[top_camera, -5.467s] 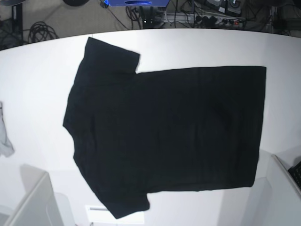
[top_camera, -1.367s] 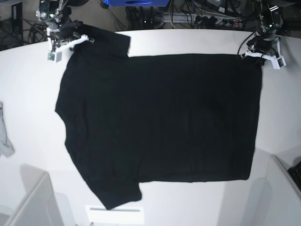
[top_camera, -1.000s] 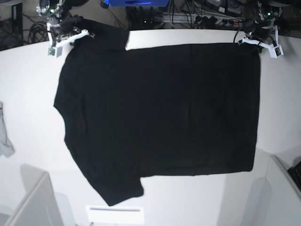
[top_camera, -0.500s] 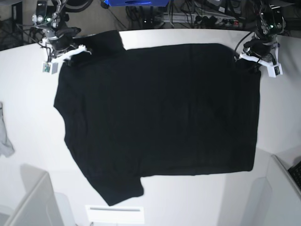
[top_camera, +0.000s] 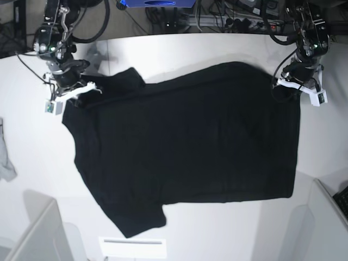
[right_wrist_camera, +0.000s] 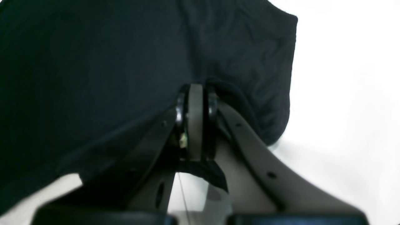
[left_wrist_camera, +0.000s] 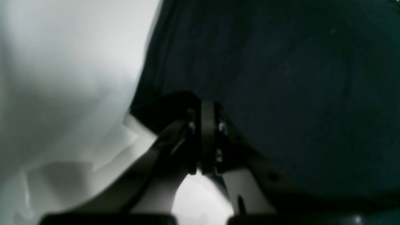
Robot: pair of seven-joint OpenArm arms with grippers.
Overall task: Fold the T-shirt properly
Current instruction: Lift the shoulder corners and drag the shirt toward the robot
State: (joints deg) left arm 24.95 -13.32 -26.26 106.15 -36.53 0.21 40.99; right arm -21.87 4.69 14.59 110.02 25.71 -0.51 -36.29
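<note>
The black T-shirt (top_camera: 185,141) lies spread on the white table (top_camera: 179,46), plain side up, collar end to the left. My right gripper (top_camera: 73,93) is shut on the T-shirt's far left shoulder by the sleeve (top_camera: 126,79). In the right wrist view the fingers (right_wrist_camera: 195,122) pinch a bunched fold of the T-shirt (right_wrist_camera: 93,68). My left gripper (top_camera: 296,86) is shut on the T-shirt's far right hem corner. The left wrist view shows its fingers (left_wrist_camera: 207,137) clamped on the T-shirt (left_wrist_camera: 281,81) at its edge. The far edge sags between the two grips.
A pale grey cloth scrap (top_camera: 5,157) lies at the table's left edge. Light boxes stand at the near left (top_camera: 38,234) and near right (top_camera: 331,217). Cables and power strips (top_camera: 239,19) crowd the floor behind the table.
Both grippers have drawn the T-shirt's far edge toward the near side, from the table's back edge inward. The far edge now curves and the far sleeve has bunched.
</note>
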